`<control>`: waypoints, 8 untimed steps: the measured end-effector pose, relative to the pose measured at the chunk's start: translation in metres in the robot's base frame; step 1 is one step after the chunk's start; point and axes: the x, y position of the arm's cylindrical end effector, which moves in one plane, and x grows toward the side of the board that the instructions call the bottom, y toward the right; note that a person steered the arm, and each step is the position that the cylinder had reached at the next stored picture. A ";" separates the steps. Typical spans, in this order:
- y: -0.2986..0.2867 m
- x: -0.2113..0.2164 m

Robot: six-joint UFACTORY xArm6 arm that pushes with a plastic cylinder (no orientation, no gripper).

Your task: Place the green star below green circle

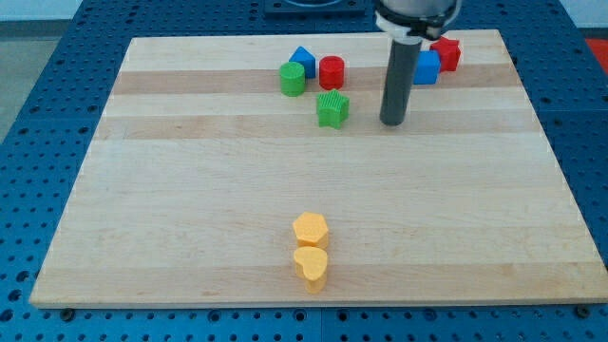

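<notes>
A pale wooden board [190, 190], made of glued planks with lengthwise grain bands, lay on a blue perforated table [38, 142] whose rows of holes showed along every edge of the view. At the very top of the view a strip of lighter floor or wall was visible, too little to make out.

The rod carried no gripper, so there was nothing to open or clench; it held nothing. It came down from a black and white collar at the view's top, and my tip [393, 123] rested on the board to the right of the green star [332, 109], near it but clearly apart.

The green star sat in the upper middle of the board, below and to the right of the green circle [293, 79], with a small gap between them. The green circle stood just beside a blue block [303, 60] with a peaked top, apparently touching it, and a red cylinder [332, 72] stood just to the right of that pair. Behind the rod, a blue cube [427, 67] was partly hidden, and a red block [446, 54] stood against its upper right.

Well apart from all these, near the view's bottom centre, a yellow hexagon [311, 229] stood touching a yellow heart [311, 267] directly below it.
</notes>
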 end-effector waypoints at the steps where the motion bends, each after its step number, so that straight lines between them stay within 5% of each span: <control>1: -0.036 0.000; 4: -0.023 -0.005; 8: -0.110 -0.008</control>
